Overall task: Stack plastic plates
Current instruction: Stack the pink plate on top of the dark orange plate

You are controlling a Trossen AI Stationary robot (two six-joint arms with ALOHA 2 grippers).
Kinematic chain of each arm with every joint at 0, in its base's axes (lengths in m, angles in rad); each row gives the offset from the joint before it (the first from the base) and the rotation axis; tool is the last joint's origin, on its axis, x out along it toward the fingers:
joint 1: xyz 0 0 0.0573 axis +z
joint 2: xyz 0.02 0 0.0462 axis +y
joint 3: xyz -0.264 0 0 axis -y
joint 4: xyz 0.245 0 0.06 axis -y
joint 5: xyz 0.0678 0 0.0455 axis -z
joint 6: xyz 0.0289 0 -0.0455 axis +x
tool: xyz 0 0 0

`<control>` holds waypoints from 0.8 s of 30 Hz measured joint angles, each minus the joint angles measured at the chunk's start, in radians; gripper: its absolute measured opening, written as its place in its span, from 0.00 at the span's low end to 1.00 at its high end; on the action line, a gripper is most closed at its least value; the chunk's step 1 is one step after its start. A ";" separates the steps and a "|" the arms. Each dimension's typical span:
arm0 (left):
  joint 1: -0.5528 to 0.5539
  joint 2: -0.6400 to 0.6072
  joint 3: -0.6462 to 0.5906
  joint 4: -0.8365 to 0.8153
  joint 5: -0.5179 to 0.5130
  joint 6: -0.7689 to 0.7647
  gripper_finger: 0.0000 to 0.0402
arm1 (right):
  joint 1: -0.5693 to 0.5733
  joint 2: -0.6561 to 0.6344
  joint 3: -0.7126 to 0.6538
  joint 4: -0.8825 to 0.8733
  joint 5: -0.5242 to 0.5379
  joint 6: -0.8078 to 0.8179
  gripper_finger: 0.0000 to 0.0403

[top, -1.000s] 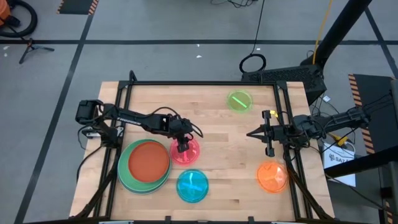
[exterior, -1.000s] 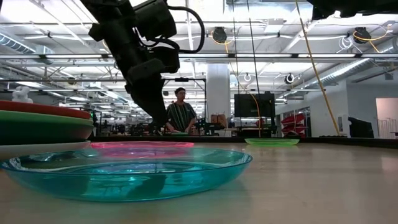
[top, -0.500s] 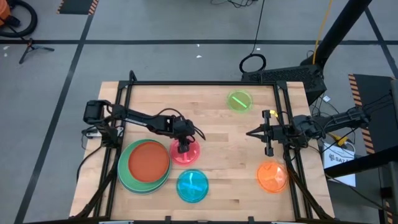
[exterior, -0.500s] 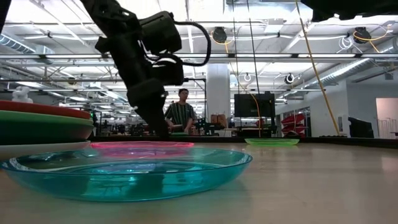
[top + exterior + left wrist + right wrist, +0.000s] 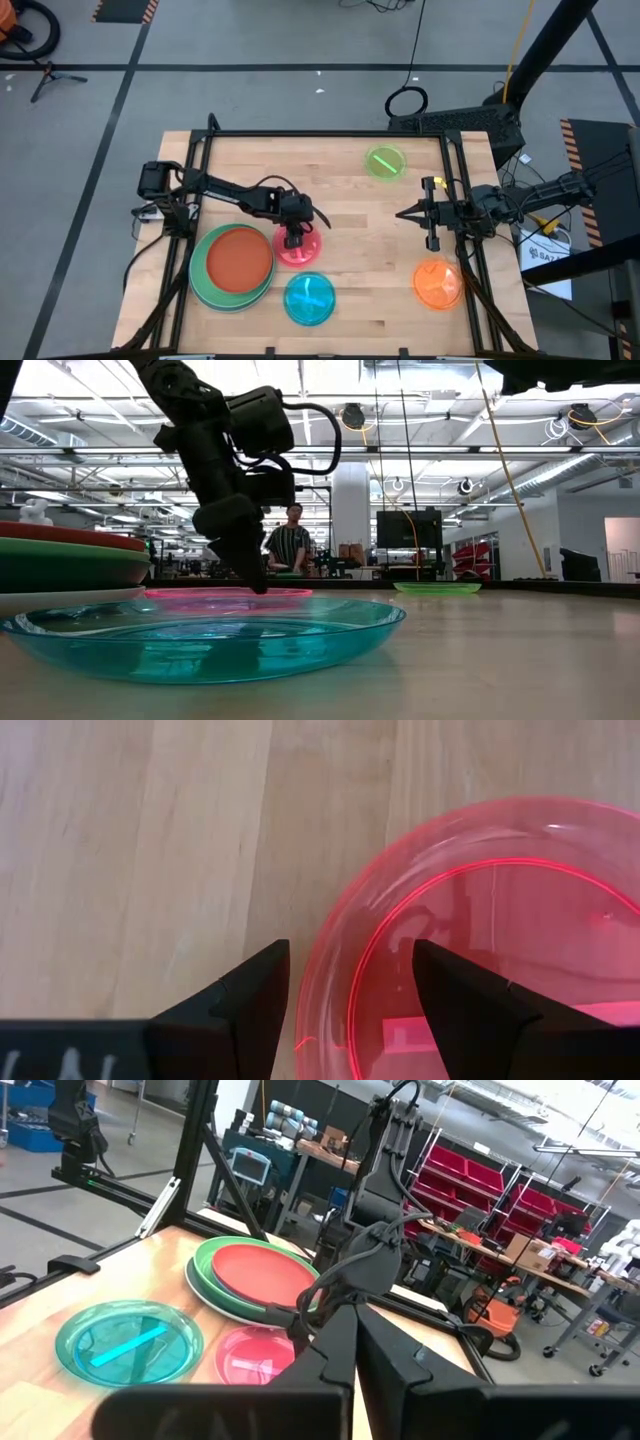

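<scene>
Below, the left gripper (image 5: 350, 995) stands with its two dark, wedge-shaped fingers parted on either side of the rim of the small pink plate (image 5: 500, 930), one finger outside on bare wood, the other over the bowl; whether they touch the rim cannot be told. The plate is translucent, glossy plastic, round with a raised lip. From above, the same gripper (image 5: 293, 238) points down onto the pink plate (image 5: 305, 250), which lies just beside a stack of large plates (image 5: 232, 266): a red-orange disc on top, green rims beneath, a pale edge at the bottom. The low view alone shows the stack's layering edge-on (image 5: 60, 565) and the gripper (image 5: 255, 582) reaching down to the pink plate (image 5: 225, 593).

Near the front edge lies the cyan plate (image 5: 309, 298), translucent, holding a cyan stick. The lime plate (image 5: 385, 161) rests toward the far edge, the orange plate (image 5: 438, 283) at the right. All sit on the pale wooden table (image 5: 360, 220), its grain running in planks.

The right gripper (image 5: 403, 214), fingers closed on nothing, waits above the table's right side, well apart from the plates.
</scene>
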 joint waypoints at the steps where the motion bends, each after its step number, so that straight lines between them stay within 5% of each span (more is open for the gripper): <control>1: 0.001 0.000 0.000 0.000 -0.004 0.000 0.54 | 0.000 0.000 0.000 0.000 0.000 0.000 0.01; 24: 0.018 0.000 0.000 0.000 0.011 0.071 0.54 | 0.000 0.000 0.000 0.000 0.000 0.000 0.01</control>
